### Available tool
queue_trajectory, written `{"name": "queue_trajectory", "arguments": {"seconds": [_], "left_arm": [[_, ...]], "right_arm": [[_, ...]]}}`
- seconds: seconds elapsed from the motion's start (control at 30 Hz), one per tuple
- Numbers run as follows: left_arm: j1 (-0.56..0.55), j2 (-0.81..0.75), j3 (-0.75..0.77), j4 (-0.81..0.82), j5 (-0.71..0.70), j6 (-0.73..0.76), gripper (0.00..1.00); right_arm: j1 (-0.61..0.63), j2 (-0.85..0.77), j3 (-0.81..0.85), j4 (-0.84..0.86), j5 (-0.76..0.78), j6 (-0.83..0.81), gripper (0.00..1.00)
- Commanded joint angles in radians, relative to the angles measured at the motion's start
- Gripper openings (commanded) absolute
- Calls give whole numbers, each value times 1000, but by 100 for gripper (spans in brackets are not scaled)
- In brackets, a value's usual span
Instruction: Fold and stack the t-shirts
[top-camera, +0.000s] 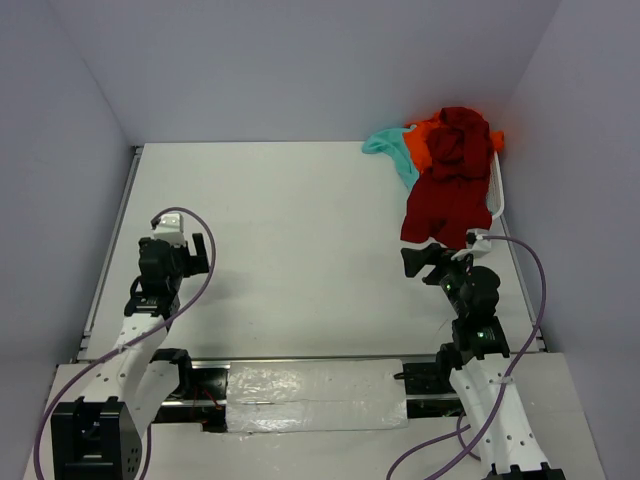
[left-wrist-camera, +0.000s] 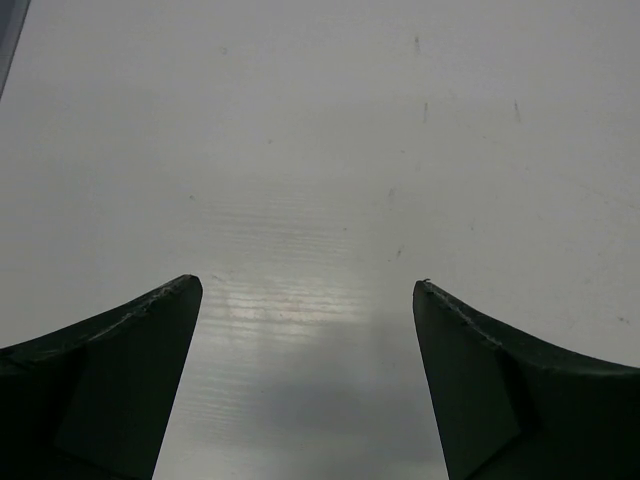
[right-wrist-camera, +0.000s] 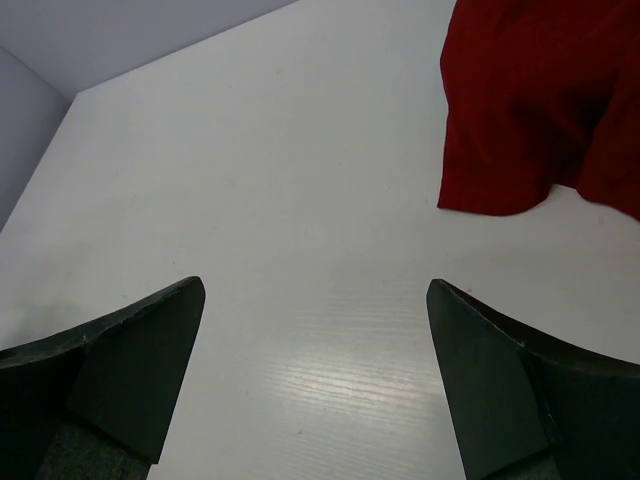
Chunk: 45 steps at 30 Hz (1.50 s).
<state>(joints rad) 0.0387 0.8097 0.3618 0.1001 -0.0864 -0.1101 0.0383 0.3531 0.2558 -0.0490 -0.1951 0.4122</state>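
The left tool (left-wrist-camera: 308, 285) and right tool (right-wrist-camera: 316, 285) stand wide, holding nothing. At far right, the dark red shirt (top-camera: 447, 190) drapes over the orange shirt (top-camera: 420, 147) and mint shirt (top-camera: 388, 146), perhaps on a basket (top-camera: 497, 195).

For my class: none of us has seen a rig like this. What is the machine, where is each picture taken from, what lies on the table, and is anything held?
Two robot arms are bolted at the near edge of a white table. The wide picture looks down from above and behind them. The other two come from cameras on the wrists; the dark wedges are the fingers of the left gripper and the right gripper. Both stand open and hold nothing. In the far right corner lies an unfolded heap: a dark red shirt on top, orange cloth and aqua cloth showing beside it. The right wrist picture shows the red shirt's edge.
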Motion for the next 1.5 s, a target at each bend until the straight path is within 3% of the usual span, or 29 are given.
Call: {"name": "queue_trajectory", "arguments": {"seconds": [0.0, 0.07, 0.13, 0.23, 0.33, 0.4, 0.43, 0.47, 0.5, 0.57, 0.6, 0.73, 0.93, 1.0, 1.2, 1.3, 1.4, 1.43, 1.47], "left_arm": [[12, 0, 40, -9, -152, -66, 99], [13, 14, 55, -8, -181, -4, 99], [15, 34, 77, -23, -91, 156, 99], [26, 72, 143, -40, 43, 251, 99], [47, 121, 199, -34, 158, 265, 99], [62, 157, 241, -46, 236, 268, 99], [69, 198, 290, -80, 299, 279, 99], [67, 216, 311, -95, 327, 285, 100], [69, 233, 327, -97, 347, 294, 99], [67, 264, 351, -129, 382, 294, 98], [69, 273, 355, -131, 385, 290, 98], [69, 348, 379, -138, 369, 291, 95], [67, 502, 520, -210, 361, 293, 93], [66, 558, 587, -244, 376, 300, 93], [64, 646, 692, -283, 364, 317, 94], [61, 661, 706, -287, 372, 325, 93], [58, 664, 712, -284, 378, 319, 93], [58, 660, 712, -284, 379, 323, 93], [56, 658, 712, -286, 379, 326, 93]], "right_arm": [[-3, 0, 29, 6, 8, 23, 100], [-5, 4, 52, 8, 22, 48, 100], [-3, 21, 97, 23, -19, 83, 100], [-6, 95, 177, 109, -133, 54, 100], [-9, 274, 356, 100, -147, -25, 98], [-18, 465, 560, -4, -72, -91, 85], [-29, 616, 645, -100, -43, -107, 48], [-75, 692, 813, -151, 3, -118, 31], [-98, 777, 895, -201, 19, -110, 22], [-142, 998, 1128, -308, 45, -83, 35], [-176, 1073, 1196, -339, 55, -64, 36], [-201, 1437, 1565, -408, 134, -71, 67], [-201, 1914, 2130, -629, 387, -95, 86], [-199, 1987, 2175, -623, 445, -121, 92], [-199, 1965, 1984, -434, 491, -229, 88], [-196, 2000, 2030, -481, 488, -282, 72], [-195, 2002, 2021, -509, 461, -311, 36], [-195, 1994, 2007, -506, 442, -314, 14], [-193, 1970, 1992, -502, 438, -314, 4]]}}
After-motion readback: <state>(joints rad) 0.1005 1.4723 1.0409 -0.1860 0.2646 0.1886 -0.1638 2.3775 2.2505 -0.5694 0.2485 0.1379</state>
